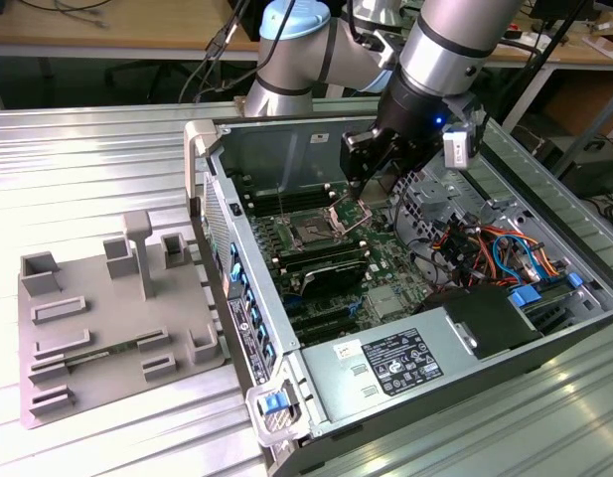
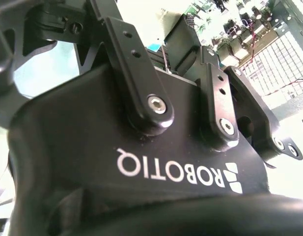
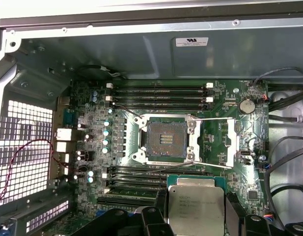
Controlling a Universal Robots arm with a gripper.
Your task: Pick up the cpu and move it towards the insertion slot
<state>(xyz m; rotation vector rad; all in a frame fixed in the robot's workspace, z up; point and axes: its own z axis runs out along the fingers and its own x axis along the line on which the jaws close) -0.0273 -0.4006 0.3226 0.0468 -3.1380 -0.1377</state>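
Note:
In the first wrist view the cpu [image 3: 196, 210], a flat square chip with a pale silvery top, sits clamped between my black fingers [image 3: 160, 209]. My gripper [image 3: 196, 196] is shut on it. The insertion slot [image 3: 166, 140] is a dark square socket in a shiny steel frame at the middle of the green motherboard. Its hinged bracket [image 3: 226, 142] is swung open to one side. The chip hangs a short way off the socket, above the memory slots beside it. In the exterior view my gripper [image 1: 363, 192] hovers inside the open computer case, just above and behind the insertion slot [image 1: 313, 235].
A grey plastic tray [image 1: 107, 318] with raised blocks lies on the metal table at the exterior view's left. Inside the case are long black memory slots [image 3: 161, 93], a power supply [image 1: 395, 363] at the front, and coloured cables [image 1: 485, 248] at the exterior view's right. The case walls [image 1: 212, 189] ring the board.

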